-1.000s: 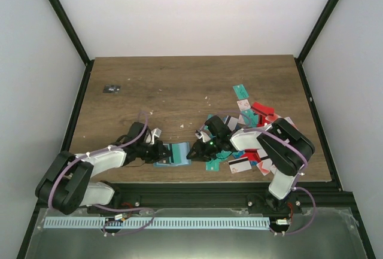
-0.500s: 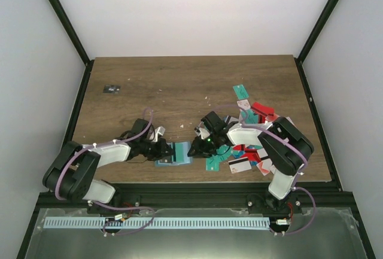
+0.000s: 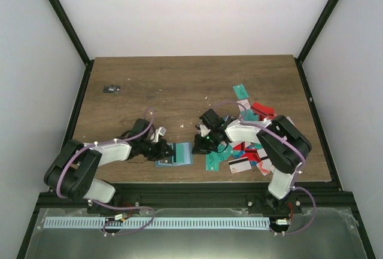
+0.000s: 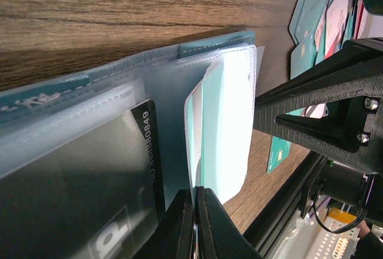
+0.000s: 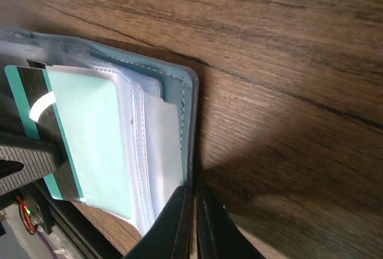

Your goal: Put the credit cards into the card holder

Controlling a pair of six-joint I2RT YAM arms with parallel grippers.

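**Desk:** Where is the card holder?

**Photographer:** The card holder (image 3: 177, 154) lies open on the table (image 3: 179, 85) near its front edge, between the two arms. A striped teal card (image 5: 90, 142) sits in one pocket and a black card (image 4: 146, 151) in another.

**Desk:** And the grippers?

**Photographer:** The left gripper (image 4: 194, 202) is pressed closed, nipping the edge of a clear sleeve (image 4: 173, 121). The right gripper (image 5: 192, 196) has its fingers drawn together at the holder's blue rim. Whether they grip it cannot be told.

**Desk:** Anything crowding it?

**Photographer:** Both grippers hem the holder in, one from each side. A loose teal card (image 3: 213, 162) lies just to its right. The other credit cards (image 3: 256, 132) are heaped beyond that, partly under the right arm. A small black object (image 3: 111, 88) sits well apart at far left.
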